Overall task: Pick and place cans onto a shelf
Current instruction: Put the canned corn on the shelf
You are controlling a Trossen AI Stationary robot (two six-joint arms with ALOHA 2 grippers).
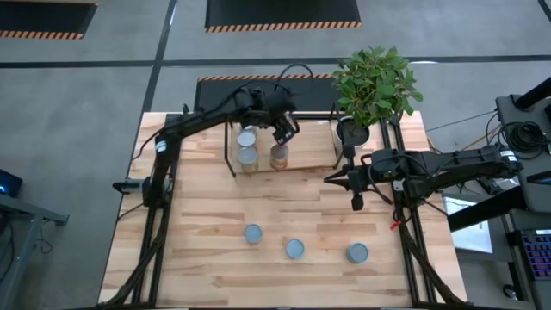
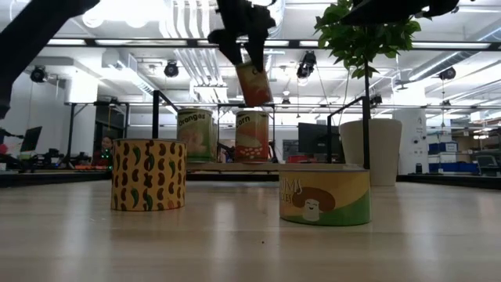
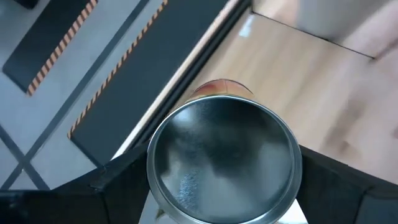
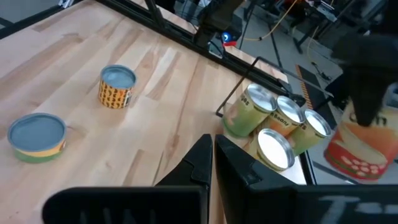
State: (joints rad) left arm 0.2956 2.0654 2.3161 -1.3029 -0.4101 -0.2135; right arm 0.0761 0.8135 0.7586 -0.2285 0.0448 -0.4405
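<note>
My left gripper [image 1: 286,129] is over the shelf [image 1: 310,160] at the table's far side, shut on a can [image 2: 254,84] with orange-red sides and a silvery top [image 3: 224,158]. The can hangs above another can [image 2: 252,137] that stands on the shelf's board [image 2: 235,166]. Several cans [image 4: 283,124] stand upright together on the shelf. Three more cans [image 1: 253,233] [image 1: 294,249] [image 1: 357,252] stand on the tabletop near the front. My right gripper [image 1: 355,196] is shut and empty at the table's right, near the plant pot. My left gripper pinches the can between its two fingers [image 3: 118,180], one on each side of the can just under the top rim [image 3: 155,180]. The fingers come from above, slanting down. The can hangs below them, tilted and clear of the shelf and of the can under it.
A white pot [image 2: 380,149] with a green plant [image 1: 375,84] stands at the shelf's right end. The shelf's thin black uprights [image 2: 156,117] rise beside the cans. Bare wood [image 1: 258,198] lies between the shelf and the front row of cans.
</note>
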